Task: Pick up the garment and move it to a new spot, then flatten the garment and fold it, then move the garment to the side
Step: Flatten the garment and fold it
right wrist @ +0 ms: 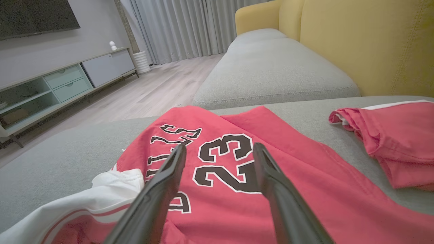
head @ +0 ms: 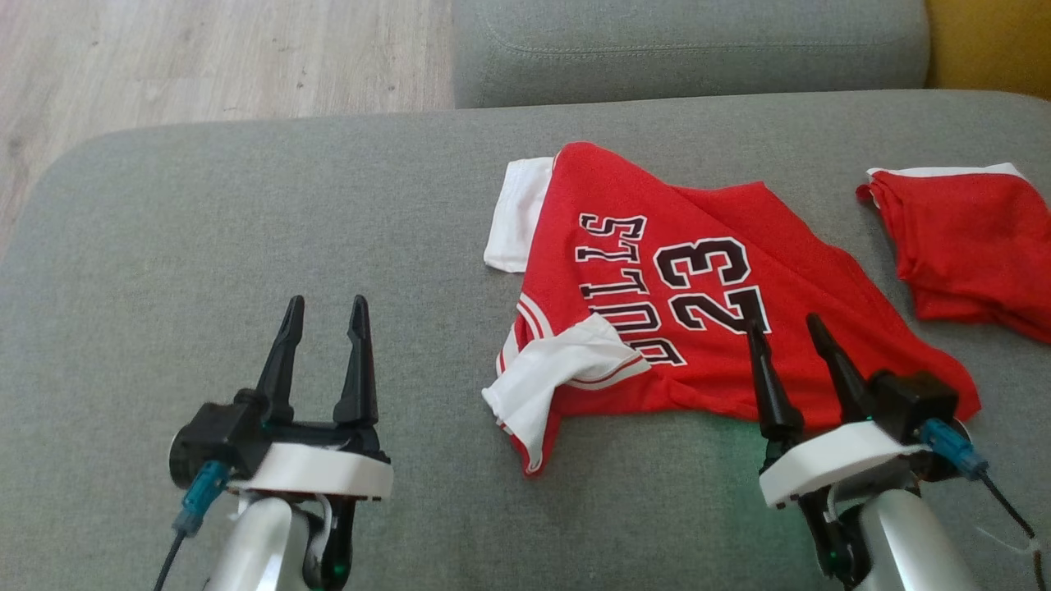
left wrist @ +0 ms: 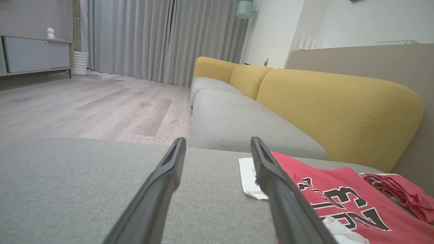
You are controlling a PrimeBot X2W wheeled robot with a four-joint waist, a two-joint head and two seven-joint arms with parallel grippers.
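Here's the jersey (head: 657,279), red with a black 23, lying right of centre on the grey cushion (head: 246,213). It's rumpled. The near white sleeve (head: 558,361) is flopped over the front and the far one pokes out flat, so by my read the flattening isn't done yet.

Right claw (head: 782,322) sits over the jersey's body by the number with its fingers spread wide and nothing between them. Whether the tips touch the cloth, I cannot tell. It looks placed to take the cloth there and pull it straight. Left claw (head: 327,302) is also wide open and empty, parked over bare cushion well left of the jersey, out of the way but facing the sleeve side, a fair spot to come in from.

A second red garment (head: 969,238) lies bunched at the far right, apart from the jersey; worth not snagging it.

The surface is soft woven upholstery, so cloth will likely drag rather than slide. Beyond it there's another grey seat, a yellow backrest (left wrist: 339,101), pale wood floor (head: 164,57), grey curtains (left wrist: 152,34) and a low cabinet (right wrist: 67,78).
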